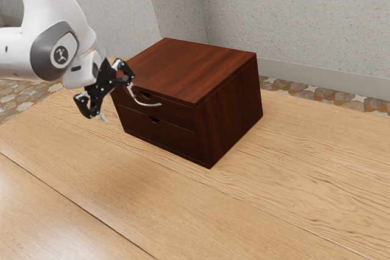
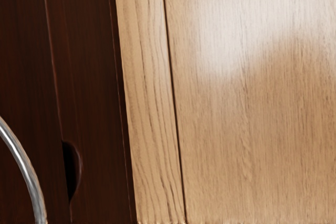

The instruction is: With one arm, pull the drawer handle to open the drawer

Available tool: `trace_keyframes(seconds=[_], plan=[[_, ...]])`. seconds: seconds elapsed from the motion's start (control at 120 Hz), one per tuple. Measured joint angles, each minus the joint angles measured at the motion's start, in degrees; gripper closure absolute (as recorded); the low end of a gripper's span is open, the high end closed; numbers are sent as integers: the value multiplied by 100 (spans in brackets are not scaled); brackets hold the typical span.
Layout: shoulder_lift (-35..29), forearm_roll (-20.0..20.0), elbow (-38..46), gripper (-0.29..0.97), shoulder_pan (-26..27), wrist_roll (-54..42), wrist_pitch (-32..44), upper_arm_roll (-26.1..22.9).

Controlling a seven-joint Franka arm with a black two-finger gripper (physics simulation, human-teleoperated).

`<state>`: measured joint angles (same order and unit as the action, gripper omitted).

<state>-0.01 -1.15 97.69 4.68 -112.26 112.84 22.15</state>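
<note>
gripper: fingers spread wide, clamping nothing
handle: silver bar on top drawer, starts just beside the upper finger and runs off toward the exterior view's right; contact unclear
top drawer: front looks flush with lower drawer
cabinet: sits on wooden table

Bare table lies open before the cabinet; the wall stands well behind it.
</note>
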Motion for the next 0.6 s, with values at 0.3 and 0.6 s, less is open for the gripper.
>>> trace_keyframes(seconds=[0.3,0.6], plan=[[-11,52,138,14,-210,-107,250,-3],[45,211,228,28,-425,-134,890,0]])
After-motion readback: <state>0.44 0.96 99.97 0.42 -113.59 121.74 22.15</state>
